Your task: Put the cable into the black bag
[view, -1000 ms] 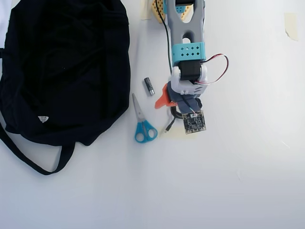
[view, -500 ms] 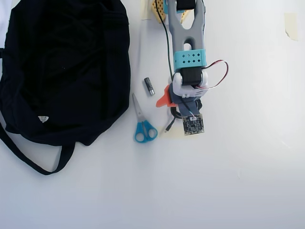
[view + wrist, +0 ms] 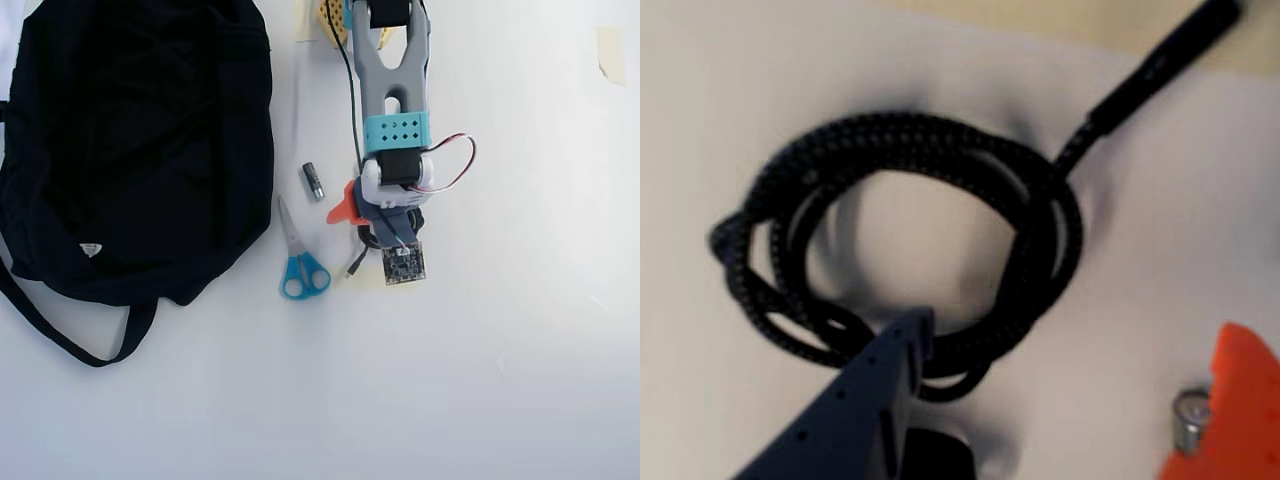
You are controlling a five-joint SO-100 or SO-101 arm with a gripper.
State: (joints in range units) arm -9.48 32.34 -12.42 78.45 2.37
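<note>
Wrist view: coiled cable [image 3: 910,250] flat on the white worktop [image 3: 1160,270], dark finger [image 3: 875,385] touching its near rim, orange finger [image 3: 1230,400] well apart, spread wide, holding nothing; overhead view: cable [image 3: 366,238] mostly hidden under the gripper [image 3: 372,222], black bag [image 3: 130,150] far left, beyond the scissors [image 3: 300,262].
</note>
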